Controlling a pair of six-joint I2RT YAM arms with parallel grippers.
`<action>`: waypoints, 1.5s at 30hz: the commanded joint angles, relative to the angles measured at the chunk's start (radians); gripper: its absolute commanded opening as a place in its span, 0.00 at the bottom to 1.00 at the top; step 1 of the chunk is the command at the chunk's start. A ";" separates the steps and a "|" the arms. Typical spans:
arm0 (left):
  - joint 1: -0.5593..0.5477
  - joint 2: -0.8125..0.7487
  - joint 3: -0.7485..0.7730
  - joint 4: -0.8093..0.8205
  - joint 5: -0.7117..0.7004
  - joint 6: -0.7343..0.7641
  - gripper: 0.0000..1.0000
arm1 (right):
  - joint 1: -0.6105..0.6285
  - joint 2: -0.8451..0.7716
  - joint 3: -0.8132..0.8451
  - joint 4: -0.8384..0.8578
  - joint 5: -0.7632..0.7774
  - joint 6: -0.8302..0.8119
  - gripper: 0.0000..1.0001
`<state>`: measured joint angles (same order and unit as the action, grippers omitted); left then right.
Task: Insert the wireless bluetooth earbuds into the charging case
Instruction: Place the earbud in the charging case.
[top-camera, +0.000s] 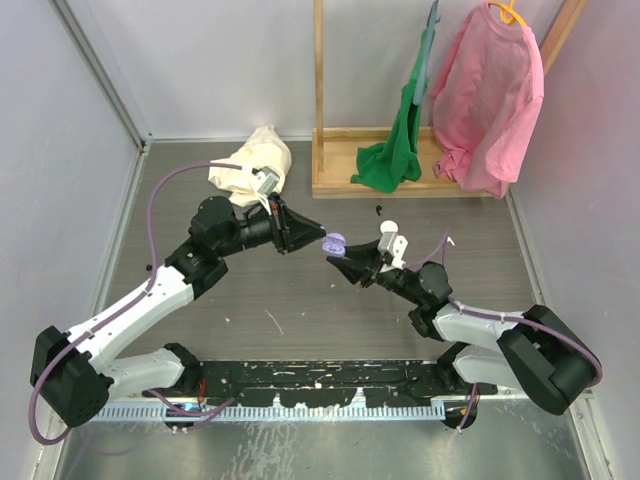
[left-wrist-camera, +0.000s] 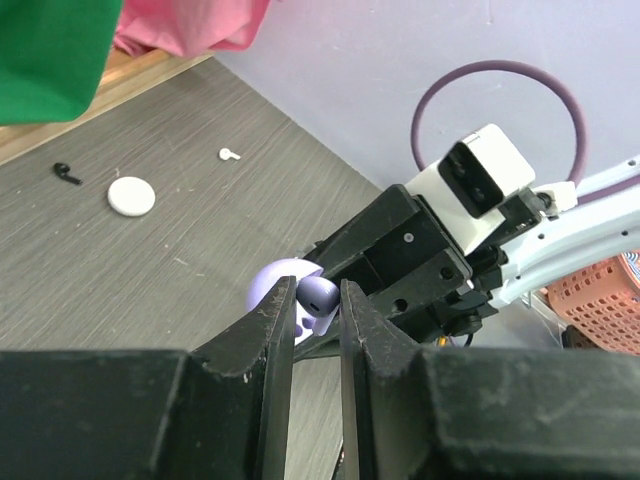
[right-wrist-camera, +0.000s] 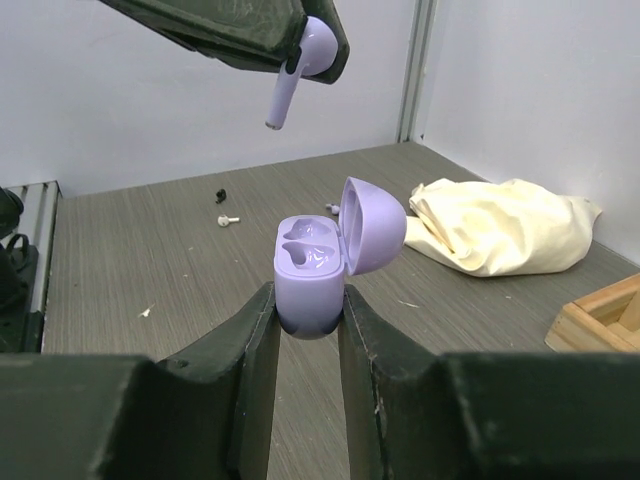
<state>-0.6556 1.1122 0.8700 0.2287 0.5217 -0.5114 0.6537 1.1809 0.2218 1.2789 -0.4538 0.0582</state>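
My right gripper (right-wrist-camera: 305, 315) is shut on the lilac charging case (right-wrist-camera: 310, 275), held upright above the table with its lid open and both wells empty. My left gripper (left-wrist-camera: 317, 300) is shut on a lilac earbud (left-wrist-camera: 318, 297), which hangs stem down above and just left of the case in the right wrist view (right-wrist-camera: 298, 70). In the top view the two grippers meet mid-table, left gripper (top-camera: 318, 240) and case (top-camera: 336, 246) close together. A second lilac earbud (right-wrist-camera: 330, 208) lies on the table behind the case. A white earbud (right-wrist-camera: 228, 220) lies farther off.
A cream cloth bundle (top-camera: 255, 165) lies at the back left. A wooden rack (top-camera: 390, 175) with a green cloth (top-camera: 395, 150) and pink shirt (top-camera: 490, 100) stands at the back right. A white disc (left-wrist-camera: 131, 196) and a small black piece (left-wrist-camera: 67, 173) lie near it.
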 joint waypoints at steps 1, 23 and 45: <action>-0.028 -0.009 -0.010 0.170 0.035 -0.010 0.22 | 0.006 0.008 0.031 0.135 -0.013 0.028 0.01; -0.101 0.047 -0.061 0.236 -0.037 0.064 0.21 | 0.006 0.010 0.013 0.191 -0.022 0.072 0.01; -0.112 0.021 -0.113 0.233 -0.109 0.109 0.21 | 0.005 0.001 0.009 0.191 -0.022 0.071 0.01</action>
<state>-0.7650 1.1599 0.7761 0.4316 0.4488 -0.4427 0.6537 1.1980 0.2195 1.3628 -0.4725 0.1314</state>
